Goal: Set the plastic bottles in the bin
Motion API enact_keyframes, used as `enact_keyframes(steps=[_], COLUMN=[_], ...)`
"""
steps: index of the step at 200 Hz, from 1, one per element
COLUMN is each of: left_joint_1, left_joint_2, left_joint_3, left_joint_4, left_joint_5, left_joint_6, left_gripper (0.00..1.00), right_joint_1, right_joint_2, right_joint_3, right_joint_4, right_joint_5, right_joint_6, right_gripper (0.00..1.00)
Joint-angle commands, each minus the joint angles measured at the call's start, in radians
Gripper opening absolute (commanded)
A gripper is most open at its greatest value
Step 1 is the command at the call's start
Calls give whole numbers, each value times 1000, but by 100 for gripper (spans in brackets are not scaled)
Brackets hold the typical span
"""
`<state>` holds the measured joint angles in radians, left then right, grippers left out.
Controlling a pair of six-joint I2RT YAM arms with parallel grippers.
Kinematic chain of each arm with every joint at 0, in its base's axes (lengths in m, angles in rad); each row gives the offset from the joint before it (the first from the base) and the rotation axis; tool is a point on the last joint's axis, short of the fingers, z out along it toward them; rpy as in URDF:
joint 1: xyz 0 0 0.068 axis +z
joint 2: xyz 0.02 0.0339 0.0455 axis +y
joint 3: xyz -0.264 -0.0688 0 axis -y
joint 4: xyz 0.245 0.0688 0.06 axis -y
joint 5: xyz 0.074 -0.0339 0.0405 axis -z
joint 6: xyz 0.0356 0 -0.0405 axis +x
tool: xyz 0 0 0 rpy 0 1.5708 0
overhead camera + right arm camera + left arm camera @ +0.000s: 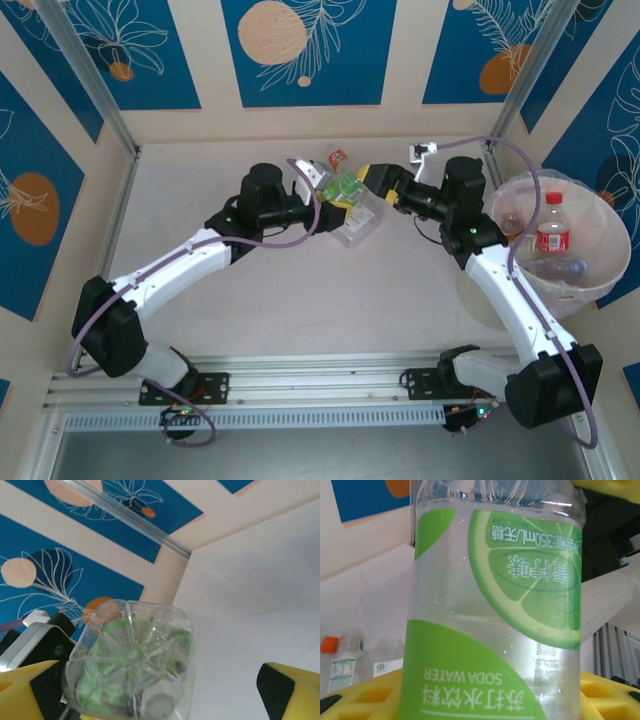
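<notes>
A clear plastic bottle with a green lime label stands between the yellow fingers of my left gripper, which is shut on it. From above, the green bottle hangs mid-table between my left gripper and right gripper. Its ribbed base faces the right wrist camera. My right gripper is open; its left finger lies beside the base, and the right finger is well apart. The bin at the right holds a red-labelled bottle and others.
A clear bottle lies on the table under the grippers. A bottle with an orange-red label lies near the back wall, also seen from above. Metal frame posts flank the table.
</notes>
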<state>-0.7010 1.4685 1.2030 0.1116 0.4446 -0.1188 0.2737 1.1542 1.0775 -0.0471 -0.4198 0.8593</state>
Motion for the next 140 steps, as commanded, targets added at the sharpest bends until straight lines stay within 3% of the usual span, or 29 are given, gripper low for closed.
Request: enact_keyframes(steps=[1,29,102,110,140], left_joint_1=[-20,-32,-36,-38,-37], left_joint_2=[-15,15,19,19,10], left_joint_3=[3,51,36,38,33], left_joint_4=[11,-59,-11,-15,-34], left_joint_5=[-4,-44,12,3,27], left_joint_6=[74,102,99,98,103], left_gripper=[40,40,42,46,84], right_joint_1=[37,74,83,80,52], right_joint_2=[30,42,73,66,16], right_joint_3=[63,85,151,151,178], right_joint_4=[-69,-69,-256,-260,-336], right_joint_5=[-55,-46,69,76,146], right_joint_6=[-52,-91,-173,-181,-250], right_gripper=[100,99,62,59,52])
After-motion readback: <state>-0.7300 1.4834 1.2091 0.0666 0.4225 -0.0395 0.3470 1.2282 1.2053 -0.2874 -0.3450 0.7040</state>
